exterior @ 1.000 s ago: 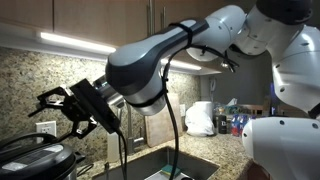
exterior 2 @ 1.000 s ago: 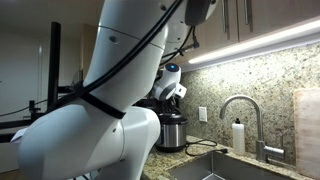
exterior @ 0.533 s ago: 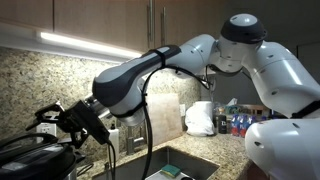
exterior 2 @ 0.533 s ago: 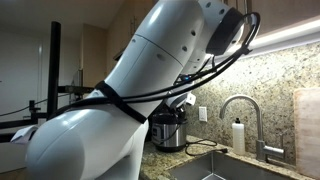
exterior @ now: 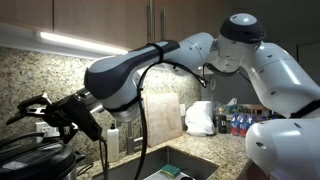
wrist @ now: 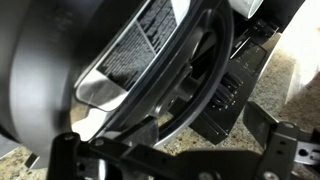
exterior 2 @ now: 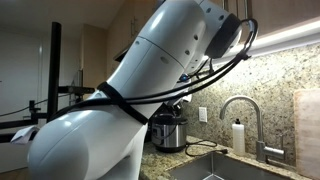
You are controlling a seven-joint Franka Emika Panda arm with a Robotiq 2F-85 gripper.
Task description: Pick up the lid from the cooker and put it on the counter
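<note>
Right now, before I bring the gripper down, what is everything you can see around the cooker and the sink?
lid: one, black with grey band, on the cooker
cooker: one, shiny steel, against the backsplash beside the sink
counter: one, speckled beige-brown granite, around the sink
sink: one, steel, set into the counter
faucet: one, silvery, behind the sink
soap bottle: one, white, next to the faucet
wall outlet: one, white, on the backsplash
plastic bag: one, white, on the counter past the sink
bottles: number unclear, mixed colours, beside the bag
gripper: one, black, open and empty, above the lid
arm: one, white, stretched over the sink
</note>
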